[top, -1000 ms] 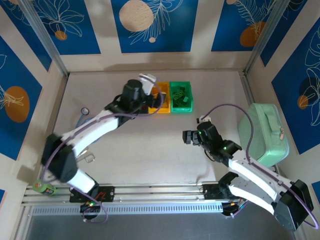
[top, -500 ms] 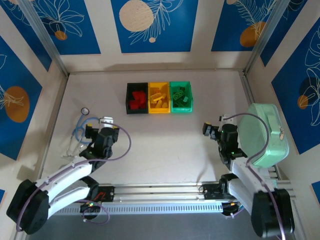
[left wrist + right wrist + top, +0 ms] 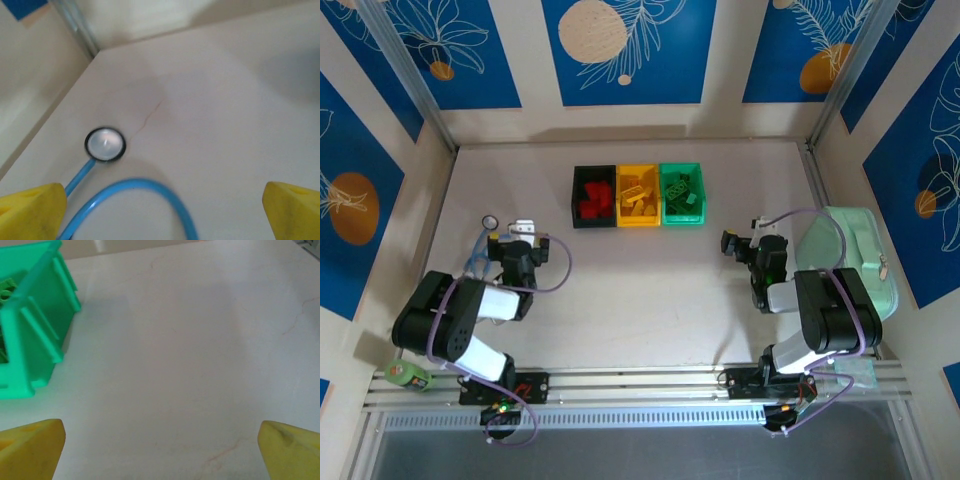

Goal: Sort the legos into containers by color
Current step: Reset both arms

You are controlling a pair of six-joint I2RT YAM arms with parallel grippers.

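A pale table [image 3: 640,300] sat inside walls [image 3: 625,50] hung with blue leaf panels. In the left wrist view the left gripper [image 3: 162,215] showed as two yellow fingers [image 3: 30,210] cut off at the bottom corners. They were spread wide, with bare table between them. Just ahead of them lay a blurred stethoscope [image 3: 105,144], its blue tube running out of the frame between the tips.

The right gripper [image 3: 160,450] was likewise spread wide and empty, its fingertips [image 3: 292,447] clipped at the corners. Ahead of it and to its left, the green bin [image 3: 35,325] was cut by the frame edge, and a sliver of green legos [image 3: 5,290] showed over its wall.

From above, the arms' own bodies hid much of each gripper. A mint case [image 3: 860,250] lay just right of the right gripper, partly behind that arm.

Between the two grippers and slightly ahead of them, three bins stood joined in a row. The black bin [image 3: 576,196] held red legos [image 3: 592,200], the yellow bin [image 3: 639,222] held yellow legos [image 3: 638,196], and the green bin held green ones. Single bricks were too small to count.
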